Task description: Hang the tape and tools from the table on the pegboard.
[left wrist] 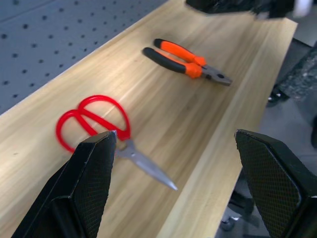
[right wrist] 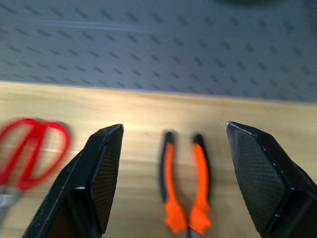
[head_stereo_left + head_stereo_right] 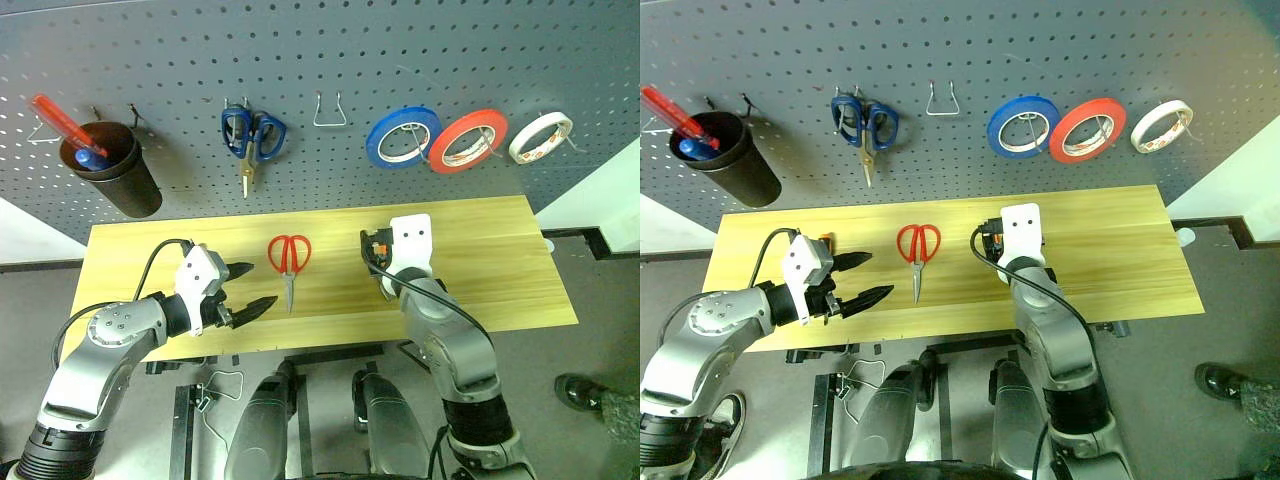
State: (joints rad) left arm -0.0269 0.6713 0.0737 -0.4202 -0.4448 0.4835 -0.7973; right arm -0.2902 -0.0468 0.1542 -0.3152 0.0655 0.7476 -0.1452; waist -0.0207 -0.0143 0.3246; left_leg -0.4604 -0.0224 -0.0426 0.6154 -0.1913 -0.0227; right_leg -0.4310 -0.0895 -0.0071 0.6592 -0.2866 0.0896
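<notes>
Red-handled scissors (image 3: 289, 262) and pliers (image 1: 188, 62) are seen flat on the table (image 3: 500, 250). White tape (image 3: 540, 137) is hung on the pegboard (image 3: 330, 50) beside red-orange roll (image 3: 468, 140). Left gripper (image 3: 248, 290) and right gripper (image 2: 171, 163) are spread wide, empty.

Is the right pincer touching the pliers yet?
Apart. In the right wrist view the pliers lie on the table between the open right pincer's fingers, bare wood showing on both sides of the handles.
</notes>
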